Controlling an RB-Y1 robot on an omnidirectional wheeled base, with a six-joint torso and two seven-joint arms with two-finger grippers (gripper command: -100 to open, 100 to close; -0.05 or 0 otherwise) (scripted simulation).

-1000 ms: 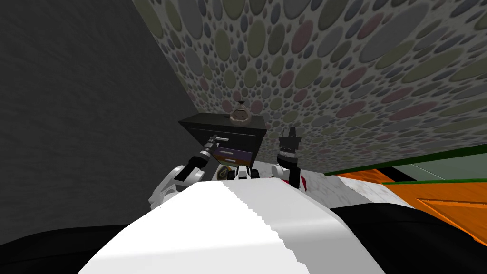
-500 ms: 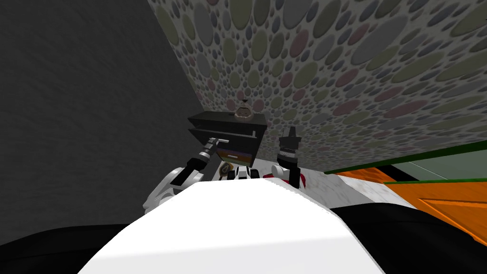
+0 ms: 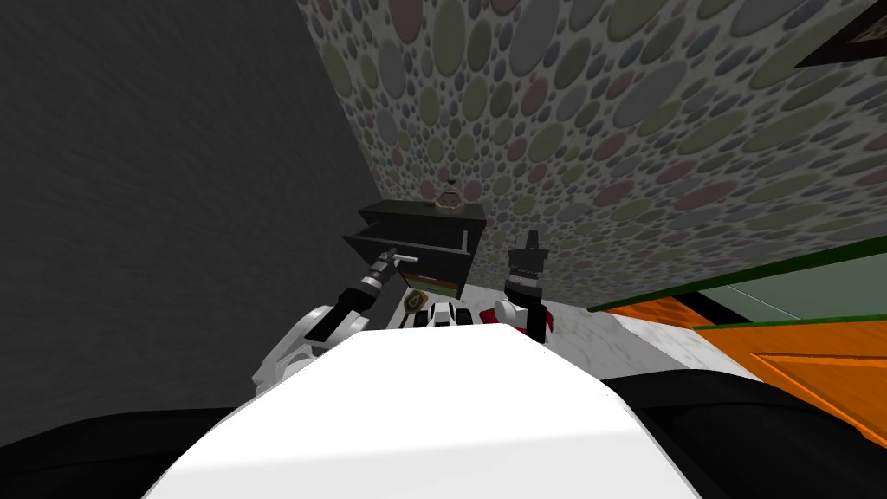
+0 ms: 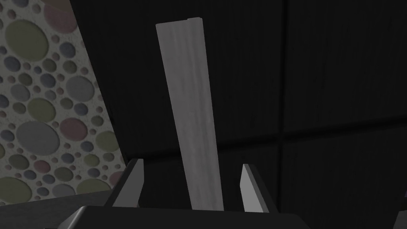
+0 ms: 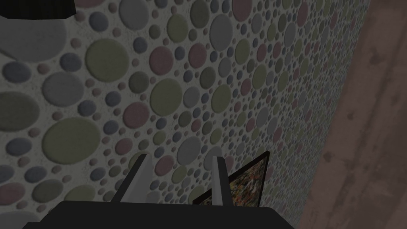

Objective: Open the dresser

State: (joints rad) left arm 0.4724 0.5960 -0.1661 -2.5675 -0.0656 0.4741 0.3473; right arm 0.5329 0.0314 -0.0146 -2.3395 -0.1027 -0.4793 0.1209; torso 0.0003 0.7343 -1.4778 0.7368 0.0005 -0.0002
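One dresser drawer [image 3: 430, 252] juts toward me; spread left pincer [image 4: 191, 168] straddles its horizontal handle [image 4: 186, 99].

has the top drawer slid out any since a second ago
Yes. The top drawer now juts further out toward me, past the front edge of the dresser top.

spotted wall [image 3: 606, 130] joined at corner by dark grey wall [image 3: 156, 173] | brown ornament [image 3: 449, 200] set before it | green-edged orange panel [image 3: 823, 381] seen rightward | picture frame [image 5: 242, 187] hung on spotted wall
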